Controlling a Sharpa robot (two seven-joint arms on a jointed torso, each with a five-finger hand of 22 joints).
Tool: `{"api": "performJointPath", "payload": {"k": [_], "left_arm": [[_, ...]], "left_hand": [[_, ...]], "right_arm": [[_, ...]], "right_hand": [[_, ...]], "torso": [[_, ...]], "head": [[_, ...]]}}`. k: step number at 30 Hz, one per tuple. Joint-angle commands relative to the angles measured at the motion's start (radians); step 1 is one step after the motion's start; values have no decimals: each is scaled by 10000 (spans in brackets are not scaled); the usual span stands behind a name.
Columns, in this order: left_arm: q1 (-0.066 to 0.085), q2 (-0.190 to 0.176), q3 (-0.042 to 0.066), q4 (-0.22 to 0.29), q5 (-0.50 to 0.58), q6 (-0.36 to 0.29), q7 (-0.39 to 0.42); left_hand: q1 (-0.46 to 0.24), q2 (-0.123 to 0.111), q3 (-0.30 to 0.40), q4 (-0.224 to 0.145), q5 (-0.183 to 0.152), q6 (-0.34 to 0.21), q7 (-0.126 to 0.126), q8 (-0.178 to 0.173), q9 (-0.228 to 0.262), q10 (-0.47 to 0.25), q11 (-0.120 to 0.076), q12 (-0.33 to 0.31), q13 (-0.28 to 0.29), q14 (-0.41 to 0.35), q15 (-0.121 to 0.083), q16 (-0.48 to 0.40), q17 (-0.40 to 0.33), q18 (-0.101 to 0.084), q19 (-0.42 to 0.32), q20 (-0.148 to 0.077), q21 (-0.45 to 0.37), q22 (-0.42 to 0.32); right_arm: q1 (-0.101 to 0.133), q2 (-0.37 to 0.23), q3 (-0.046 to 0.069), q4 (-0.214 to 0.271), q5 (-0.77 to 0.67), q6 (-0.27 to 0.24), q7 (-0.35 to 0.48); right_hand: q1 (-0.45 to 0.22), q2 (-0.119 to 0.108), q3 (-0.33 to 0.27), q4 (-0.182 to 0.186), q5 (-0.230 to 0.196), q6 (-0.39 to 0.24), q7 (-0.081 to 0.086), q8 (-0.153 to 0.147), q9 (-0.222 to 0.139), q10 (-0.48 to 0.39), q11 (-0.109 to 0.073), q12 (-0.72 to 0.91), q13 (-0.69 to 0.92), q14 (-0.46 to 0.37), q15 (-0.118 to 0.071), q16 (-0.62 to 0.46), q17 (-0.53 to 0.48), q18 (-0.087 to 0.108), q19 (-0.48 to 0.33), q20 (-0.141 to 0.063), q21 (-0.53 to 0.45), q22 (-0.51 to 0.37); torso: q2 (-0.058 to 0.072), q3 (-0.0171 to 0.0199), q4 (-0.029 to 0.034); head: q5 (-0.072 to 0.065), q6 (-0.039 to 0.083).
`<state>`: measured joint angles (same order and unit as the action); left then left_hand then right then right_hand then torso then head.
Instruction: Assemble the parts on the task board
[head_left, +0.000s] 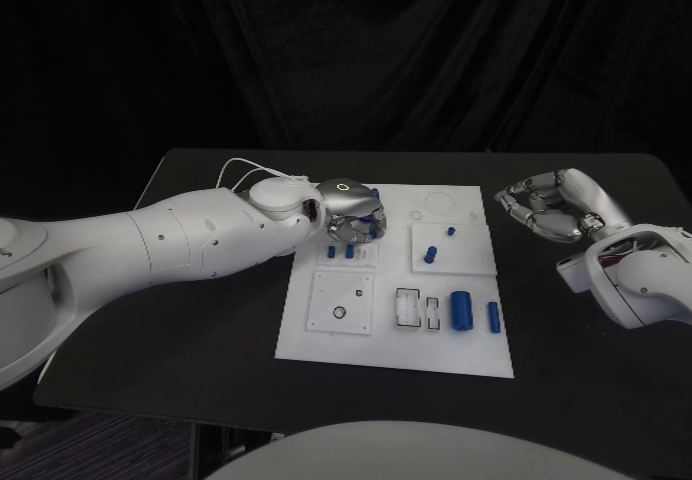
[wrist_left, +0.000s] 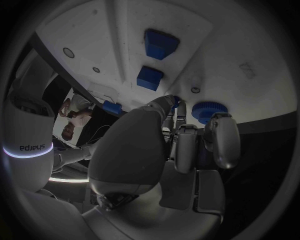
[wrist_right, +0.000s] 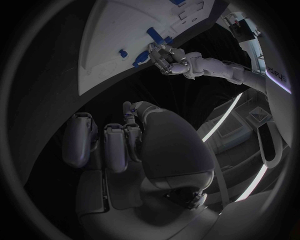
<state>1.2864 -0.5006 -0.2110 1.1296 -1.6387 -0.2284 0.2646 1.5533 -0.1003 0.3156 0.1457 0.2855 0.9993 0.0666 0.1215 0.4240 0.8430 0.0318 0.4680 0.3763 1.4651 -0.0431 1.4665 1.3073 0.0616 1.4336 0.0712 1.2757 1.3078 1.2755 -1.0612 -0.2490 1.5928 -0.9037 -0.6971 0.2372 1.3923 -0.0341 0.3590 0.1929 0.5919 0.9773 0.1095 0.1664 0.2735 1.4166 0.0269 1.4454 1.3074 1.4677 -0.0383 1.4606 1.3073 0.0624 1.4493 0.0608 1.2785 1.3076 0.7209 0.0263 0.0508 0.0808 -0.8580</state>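
The left hand (head_left: 351, 212) is lowered over the far-left part of the task board (head_left: 329, 335), its fingers (wrist_left: 222, 137) curled about a small blue part (head_left: 368, 229); whether that part is actually gripped cannot be told. The right hand (head_left: 555, 205) is held beside the board, curled on nothing. A misaligned part could be jammed or dropped, and neighbouring blue pegs (head_left: 339, 253) could be knocked.

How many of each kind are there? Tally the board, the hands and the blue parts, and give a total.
task board: 1
Hands: 2 (left hand, right hand)
blue parts clear of the left hand: 6
Total: 9, not counting the blue parts at the left hand's fingers.
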Motion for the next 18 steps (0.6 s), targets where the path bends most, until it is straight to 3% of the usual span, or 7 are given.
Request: {"api": "performJointPath", "payload": {"k": [1, 12, 16, 18], "left_arm": [[-29, -6, 6, 28, -54, -312, 139], [-6, -454, 7, 504, -54, -1112, 159], [146, -777, 9, 916, -53, -1427, 139], [294, -952, 10, 1161, -53, -1442, 86]], "left_hand": [[-10, 157, 22, -149, -2, 181, 82, 120, 90, 252, -47, 211, 107, 189, -101, 78, 434, 66, 22, -120, 77, 1650], [-37, 165, 75, -427, 30, 252, 170, 70, 104, 702, -43, 554, 271, 217, -118, 110, 429, 22, 124, -160, 236, 1736], [-42, 150, 76, -441, 18, 260, 168, 68, 104, 717, -45, 561, 274, 214, -116, 105, 415, 21, 127, -160, 239, 1739], [-54, 124, 78, -457, 0, 248, 166, 52, 98, 728, -44, 560, 273, 207, -113, 95, 388, 16, 137, -161, 258, 1748]], "right_arm": [[-23, -16, 8, 22, 9, 0, -69], [-23, -80, 8, 51, 9, 17, -103], [-22, -101, 8, 56, 16, 20, -123], [-22, -113, 8, 57, 25, 21, -132]], "right_hand": [[21, 42, -13, -73, 37, -6, -21, 64, 16, 55, -26, 35, 729, 678, -74, -19, 1213, 45, 50, 9, 38, 1605], [21, 42, -13, -73, 37, -6, -21, 64, 16, 55, -26, 35, 729, 678, -74, -19, 1213, 45, 50, 9, 38, 1605], [14, 34, -12, -82, 38, -13, -19, 64, 16, 53, -26, 33, 724, 679, -76, -20, 1211, 46, 51, 8, 35, 1605], [14, 34, -12, -82, 38, -13, -19, 64, 16, 53, -26, 33, 724, 679, -76, -20, 1211, 46, 51, 8, 35, 1605]], "torso": [[7, 2, 17], [8, 1, -2], [3, 2, -3], [5, 5, 2]], "head": [[-28, -23], [-121, -62], [-120, -73], [-130, -86]]}}
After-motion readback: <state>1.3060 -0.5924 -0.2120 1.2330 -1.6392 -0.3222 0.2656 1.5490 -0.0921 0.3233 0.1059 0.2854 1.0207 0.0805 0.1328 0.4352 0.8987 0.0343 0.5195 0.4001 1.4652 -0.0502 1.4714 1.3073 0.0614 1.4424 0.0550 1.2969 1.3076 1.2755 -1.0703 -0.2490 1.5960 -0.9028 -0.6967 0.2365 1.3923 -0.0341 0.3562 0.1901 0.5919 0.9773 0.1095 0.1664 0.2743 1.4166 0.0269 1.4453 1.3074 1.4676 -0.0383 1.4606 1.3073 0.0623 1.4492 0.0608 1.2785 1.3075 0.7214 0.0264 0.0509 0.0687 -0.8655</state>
